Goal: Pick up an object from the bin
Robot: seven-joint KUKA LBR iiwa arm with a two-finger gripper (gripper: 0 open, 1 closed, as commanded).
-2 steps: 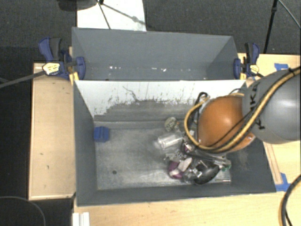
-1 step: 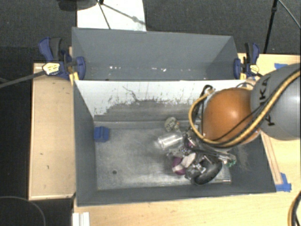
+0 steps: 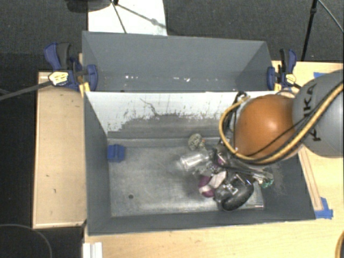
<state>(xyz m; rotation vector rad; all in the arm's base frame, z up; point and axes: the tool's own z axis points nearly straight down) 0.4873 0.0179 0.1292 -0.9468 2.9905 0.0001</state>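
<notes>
Gripper [image 3: 228,171] sits in the heap [image 3: 215,177] just above the black rounded lump [image 3: 236,196]. The purple piece [image 3: 205,187] and clear plastic piece [image 3: 192,160] lie left of that lump. Can't tell if it's open or shut; I'd close on one item only, then lift straight up.
</notes>
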